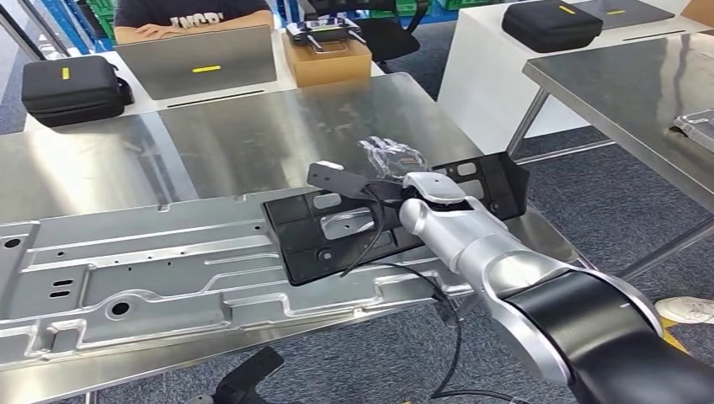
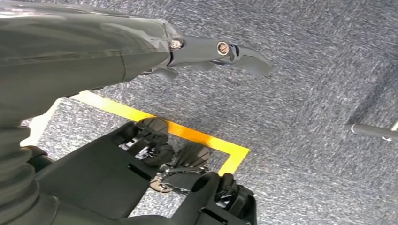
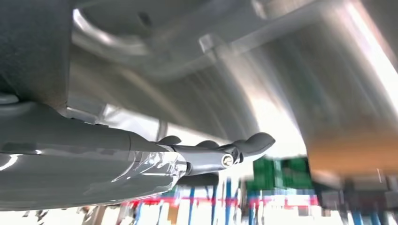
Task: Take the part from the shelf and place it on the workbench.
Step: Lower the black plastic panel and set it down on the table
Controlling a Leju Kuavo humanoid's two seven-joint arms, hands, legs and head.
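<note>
The black plastic part (image 1: 303,244) is held up, tilted, above the steel workbench (image 1: 253,126), its left end overlapping a large silver stamped panel (image 1: 126,269). My right hand (image 1: 396,168) holds the part near its middle. In the right wrist view the right hand (image 3: 211,157) points along the shiny metal with straight fingers. My left hand (image 2: 216,49) hangs low over grey carpet, fingers extended and empty; it also shows at the lower edge of the head view (image 1: 248,377).
Across the workbench a person sits behind a laptop (image 1: 198,63), with a black case (image 1: 71,88) and a cardboard box (image 1: 327,55) beside it. A second steel table (image 1: 623,76) stands at the right. Yellow floor tape (image 2: 187,136) runs below my left hand.
</note>
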